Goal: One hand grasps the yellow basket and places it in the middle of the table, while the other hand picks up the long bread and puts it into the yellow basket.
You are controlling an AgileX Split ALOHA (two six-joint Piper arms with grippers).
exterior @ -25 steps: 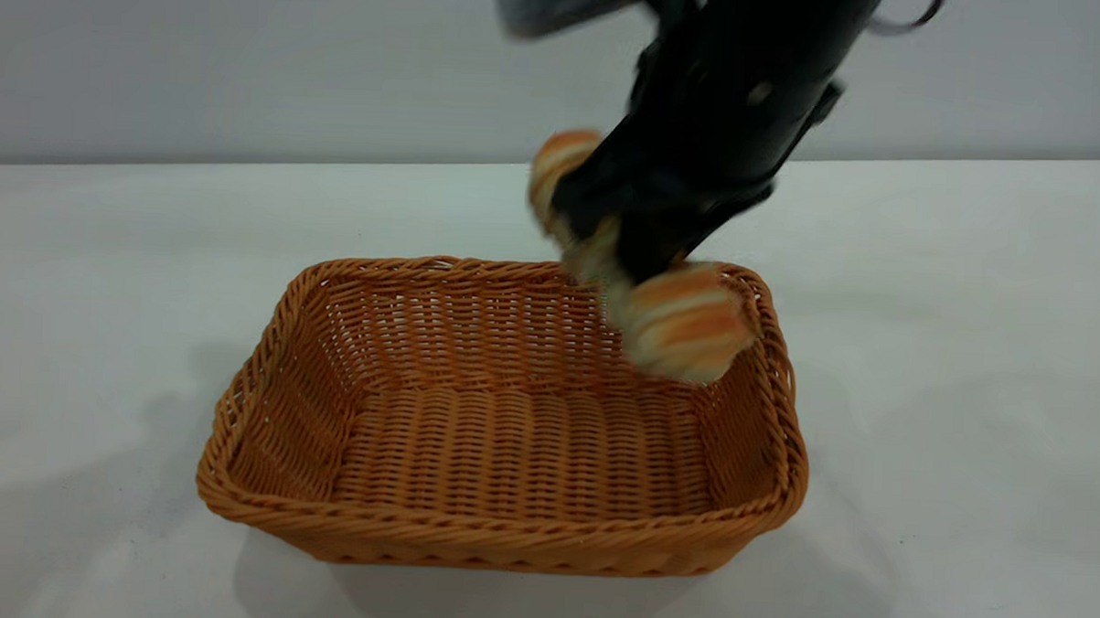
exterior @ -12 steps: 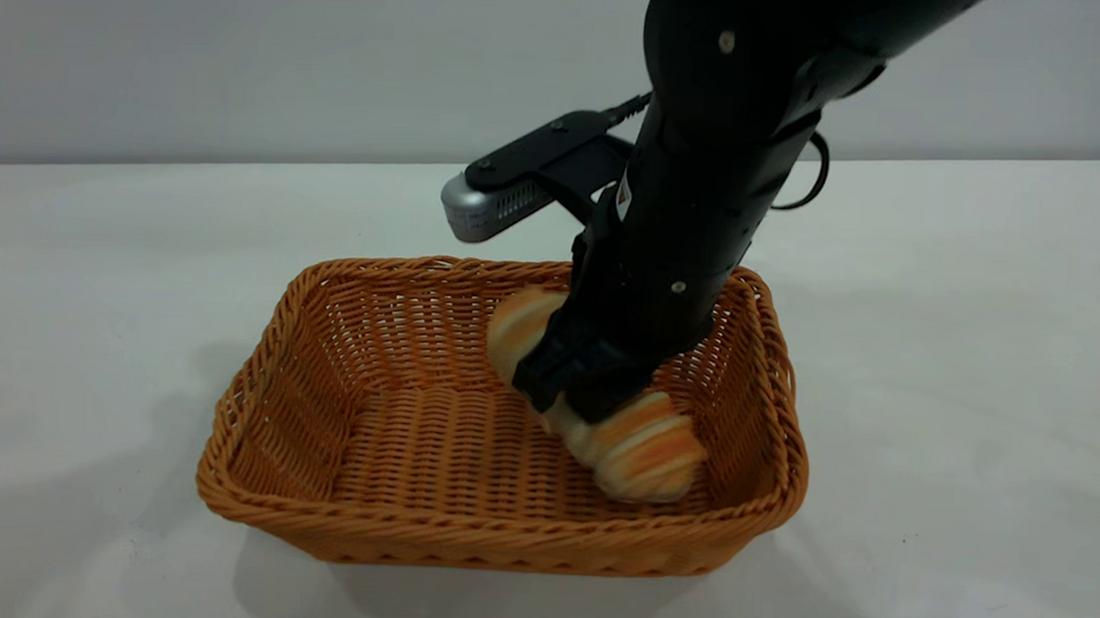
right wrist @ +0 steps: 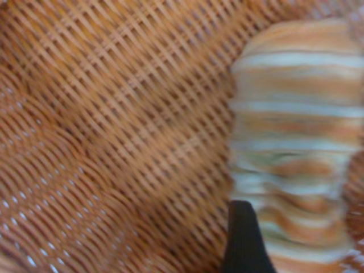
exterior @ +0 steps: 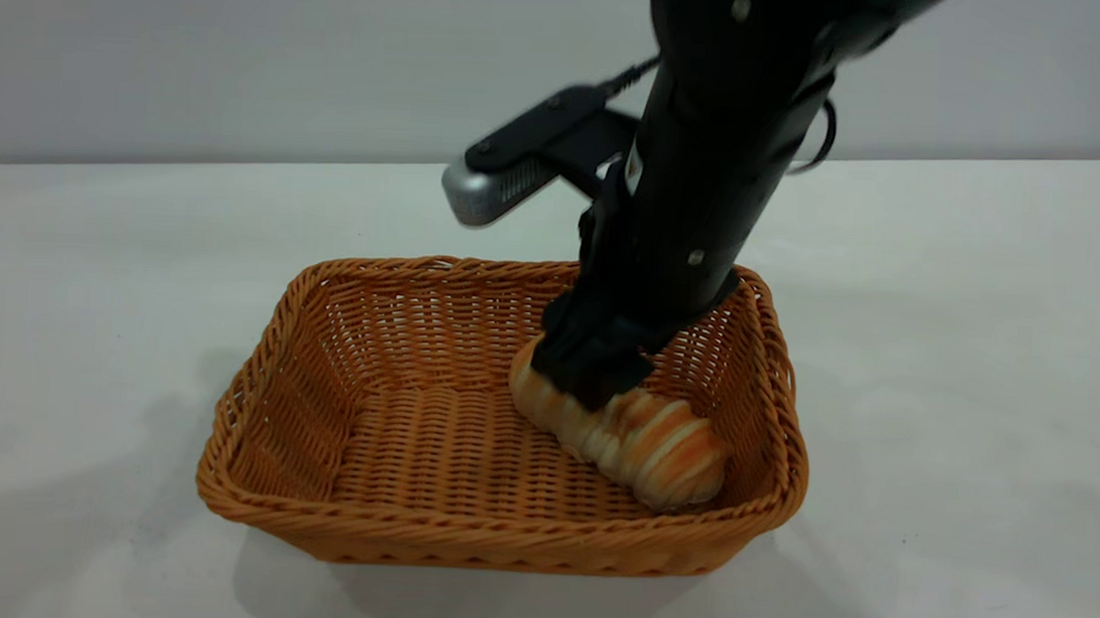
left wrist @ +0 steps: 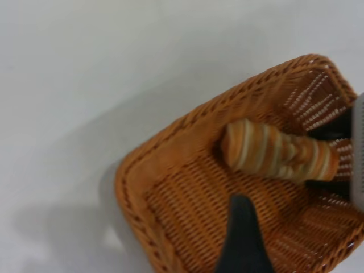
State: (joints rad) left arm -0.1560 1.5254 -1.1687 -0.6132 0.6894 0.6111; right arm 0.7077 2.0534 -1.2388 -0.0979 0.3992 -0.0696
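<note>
While the long bread point(exterior: 621, 434) lies on the floor of the yellow basket point(exterior: 469, 526), in its right half as the exterior camera sees it, my right gripper point(exterior: 594, 370) sits on top of the loaf's rear end, toward the basket's far wall. Loaf's long axis runs roughly 10 o'clock to 4 o'clock in that view; the free end points at 4 o'clock toward the near right corner and looks to be touching or just short of the sloping side wall. So from the right gripper the bulk of the bread lies at about 4 to 5 o'clock, low and just beside the fingers.

Right gripper state: the fingers are open, not clamped. The black fingertip block hides the contact in the exterior view, and the right wrist view shows only one dark finger point(right wrist: 243, 242) against the ridged crust point(right wrist: 296, 148).

Left gripper point(left wrist: 242, 239): hangs high above the basket's left side, well apart from the bread, only one dark finger showing, so its opening is unreadable. Right arm is clearly the nearer one.

Basket stands about mid-table point(exterior: 969, 360). My judgement: bread is down; next move is a straight lift clear of the rim
</note>
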